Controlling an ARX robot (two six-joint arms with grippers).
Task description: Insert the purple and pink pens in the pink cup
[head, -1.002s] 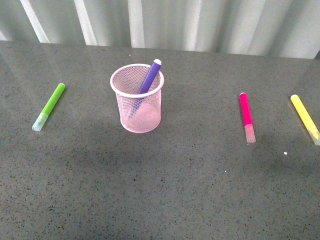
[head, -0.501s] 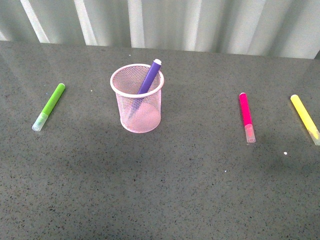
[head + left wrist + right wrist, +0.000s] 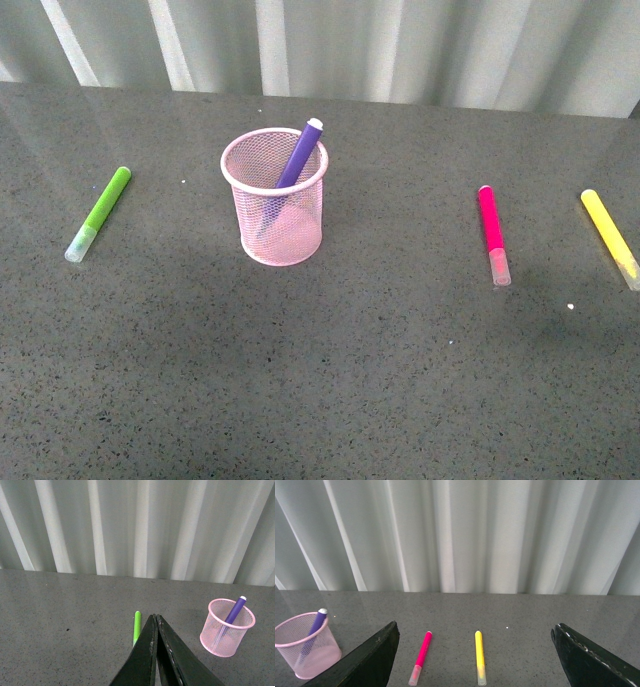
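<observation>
A round pink cup made of wire mesh (image 3: pixel 285 200) stands on the grey speckled surface (image 3: pixel 320 400). The dark purple pen with the white end (image 3: pixel 298 155) is already inside it. It leans against the rim and its white tip pokes out over the top.

The bright pink pen with the pale cap (image 3: pixel 492 232) is not in the cup yet. It lies flat on the surface, well off to the right of the cup. Its long side runs almost straight away from the robot, with the pale cap at the near end. A yellow marker (image 3: pixel 608 235) lies near it, further to the right. A lime green marker (image 3: pixel 100 212) lies far over on the left.

The right pincer (image 3: pixel 475 625) is opened very wide and holds nothing. The pink pen shows in the gap between its two fingers, out in front of it and lower down. The left pincer (image 3: pixel 156 617) is closed tight with nothing in it, and it faces the green marker and the cup.

I think the right arm is the nearer one to the pink pen. It should reach forward and down, close across the thin side of the pen, and keep away from the yellow marker.
</observation>
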